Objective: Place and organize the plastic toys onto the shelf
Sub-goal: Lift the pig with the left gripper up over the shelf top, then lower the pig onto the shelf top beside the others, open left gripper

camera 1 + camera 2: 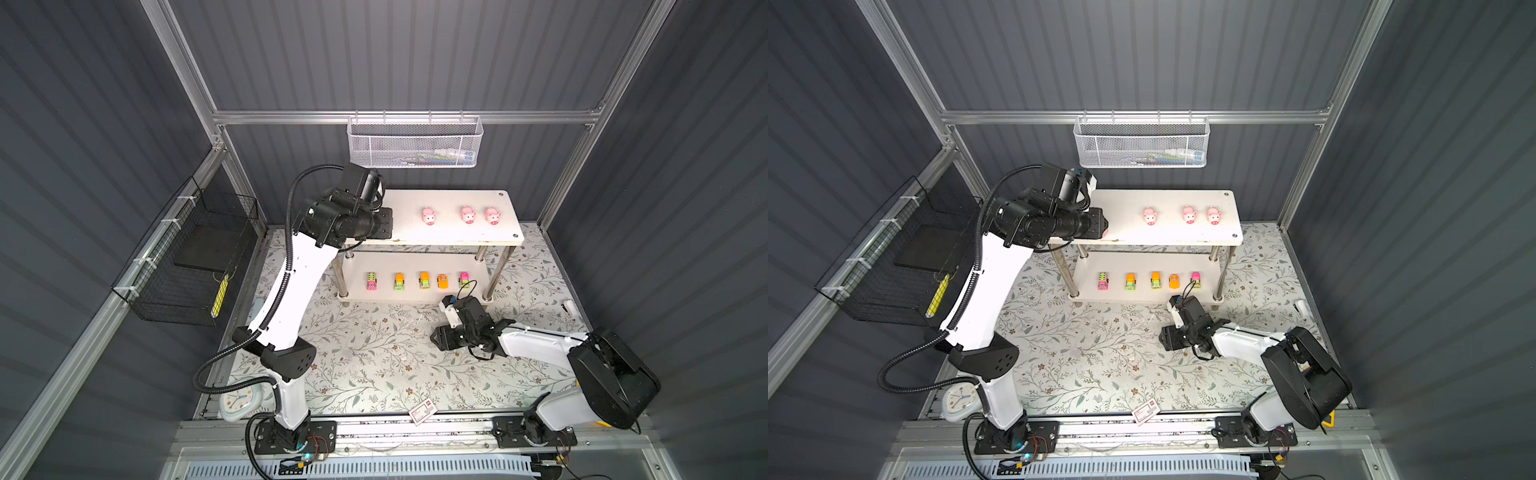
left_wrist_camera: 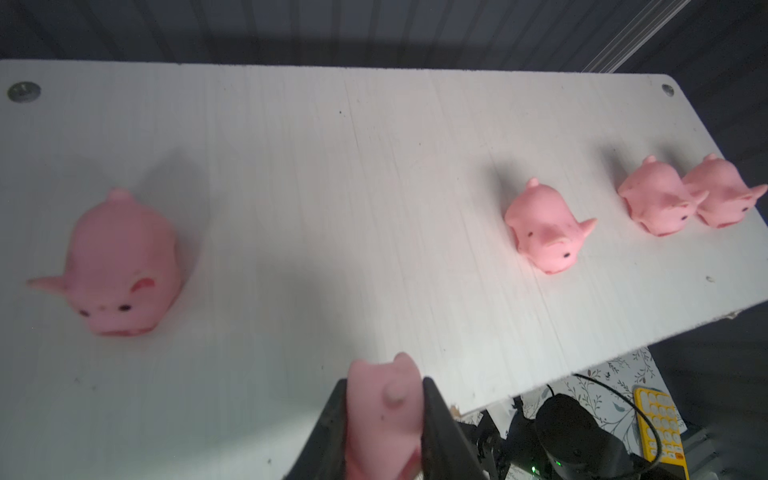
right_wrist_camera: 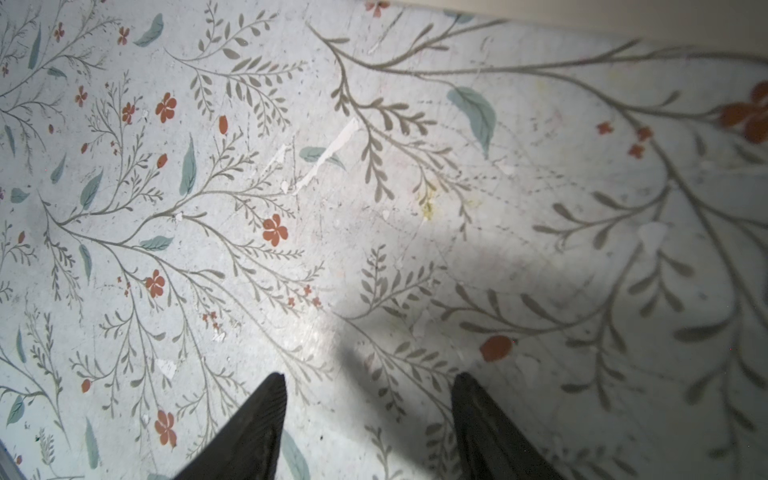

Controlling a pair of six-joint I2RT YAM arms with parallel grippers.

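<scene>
My left gripper (image 2: 384, 386) is shut on a pink pig (image 2: 384, 415) and hovers over the left part of the shelf's top board (image 2: 332, 187). In both top views this gripper (image 1: 384, 222) (image 1: 1100, 222) covers that end of the shelf (image 1: 449, 232). Three pigs (image 1: 429, 216) (image 1: 468, 214) (image 1: 493, 215) stand in a row on the top board. The left wrist view shows one more pig (image 2: 120, 266), hidden under my arm from above. Several small cars (image 1: 424, 280) line the lower board. My right gripper (image 1: 438, 338) (image 3: 368, 378) is open and empty, low over the floral mat.
A white mesh basket (image 1: 413, 143) hangs on the back rail and a black wire basket (image 1: 195, 257) on the left wall. A red-and-white card (image 1: 422, 411) lies at the mat's front edge, a clock (image 1: 237, 403) beside the left arm's base.
</scene>
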